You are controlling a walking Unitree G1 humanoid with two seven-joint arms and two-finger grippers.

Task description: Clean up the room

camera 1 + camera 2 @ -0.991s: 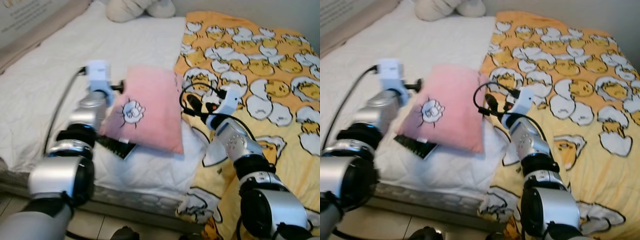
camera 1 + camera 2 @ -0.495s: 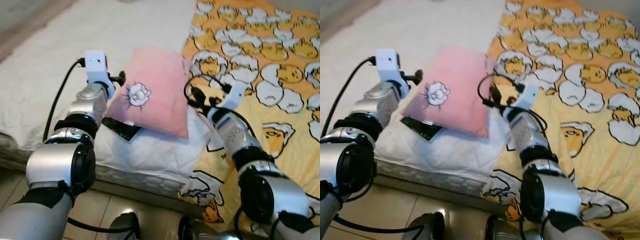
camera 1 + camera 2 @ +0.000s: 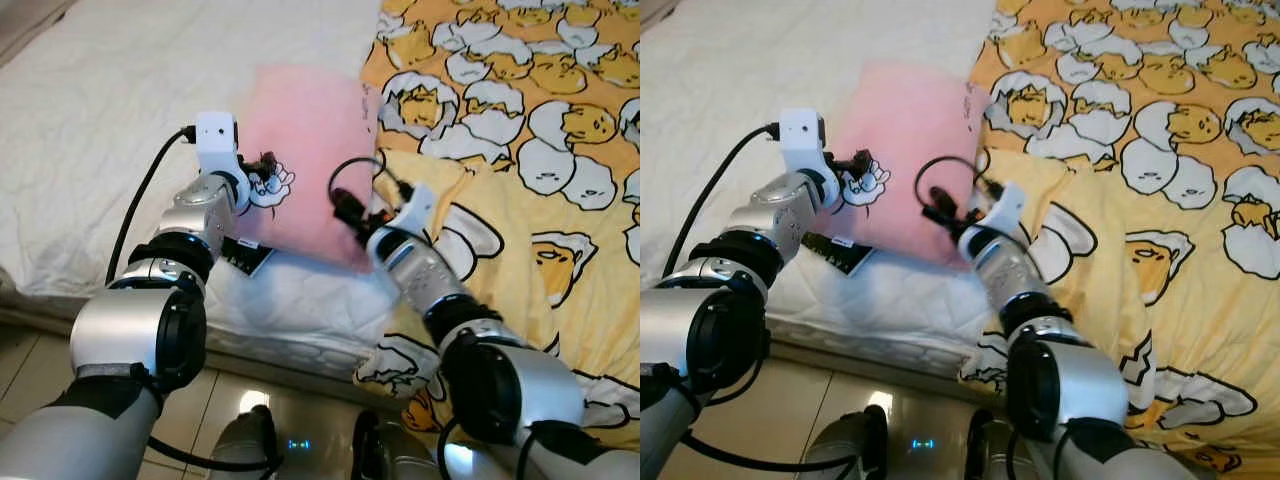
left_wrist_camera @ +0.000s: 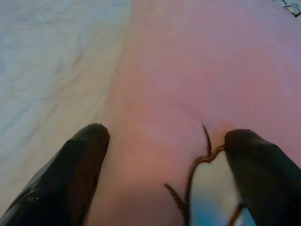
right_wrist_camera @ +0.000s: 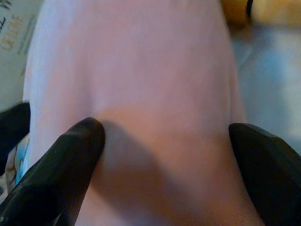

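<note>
- Black fingers of our left gripper [image 4: 164, 176] stand spread wide, one at the left edge of the pink pillow [image 3: 305, 150] and the other over its top, with the pillow's embroidered cartoon patch [image 3: 268, 185] between them; they bracket the fabric and we cannot tell that they press it.
- Our right gripper [image 5: 164, 169] is likewise spread, its two fingers straddling the pillow's opposite edge, the pink cloth bulging between them.
- The pillow sits between our two silver arms, lying on the near part of the bed, its far end towards the head of the white mattress [image 3: 90, 120] and its right edge touching the yellow blanket [image 3: 530, 200] printed with egg characters.
- Under the pillow's near left corner lies a flat black object with a white label [image 3: 245, 257], resting on the white mattress beside our left forearm.
- The tiled floor [image 3: 40, 370] shows below the bed's edge.
- Against the picture of a second ago, our head camera has tipped further down: the stuffed shape at the head of the bed has left the view and the floor has come in.
- Both grippers have closed in on the pillow since then; the left one, then just clear of the pillow's edge, now overlaps the cartoon patch, and the right one has come up against the pink cloth.
</note>
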